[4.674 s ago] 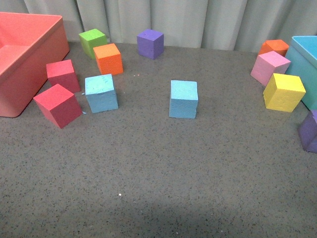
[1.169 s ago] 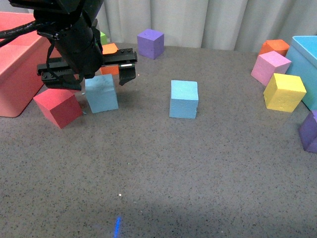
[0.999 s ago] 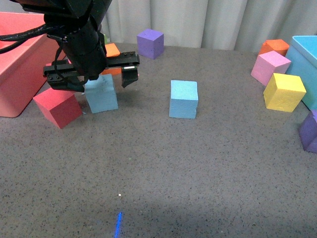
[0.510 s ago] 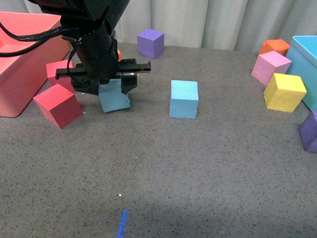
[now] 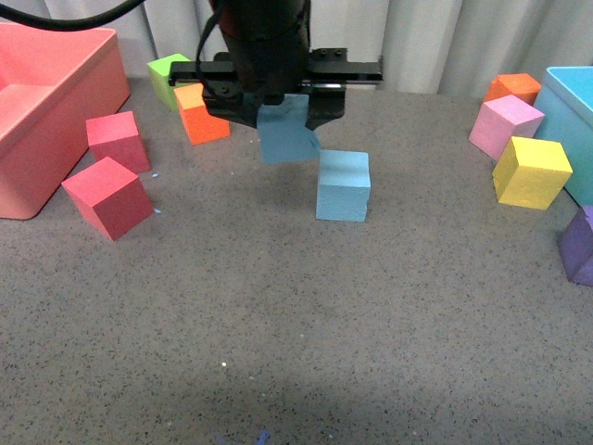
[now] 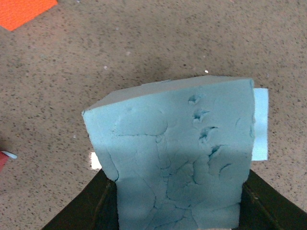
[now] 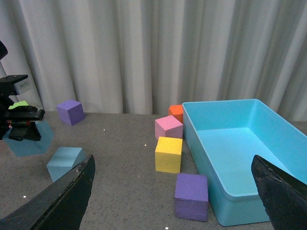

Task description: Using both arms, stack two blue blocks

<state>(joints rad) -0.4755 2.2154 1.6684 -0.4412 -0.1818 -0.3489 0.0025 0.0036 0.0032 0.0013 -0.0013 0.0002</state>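
My left gripper (image 5: 282, 116) is shut on one blue block (image 5: 287, 134) and holds it in the air, tilted, just up and left of the second blue block (image 5: 343, 185), which rests on the grey table. In the left wrist view the held block (image 6: 177, 158) fills the picture between the black fingers (image 6: 91, 206), and a pale sliver of the second block (image 6: 260, 124) shows past its edge. The right wrist view shows the held block (image 7: 26, 139), the resting block (image 7: 64, 163) and my open right gripper (image 7: 172, 201), far from both. The right arm is out of the front view.
A salmon bin (image 5: 37, 111) stands at the far left with two red cubes (image 5: 107, 197) beside it. Orange (image 5: 202, 113) and green (image 5: 170, 74) cubes lie behind. Pink (image 5: 505, 125), yellow (image 5: 530, 171), orange and purple (image 5: 581, 246) cubes sit by the teal bin (image 7: 240, 153) at the right.
My left gripper closed on the left blue block, lifted it off the table and carried it right, towards the second blue block. The purple cube at the back is now hidden behind the arm.
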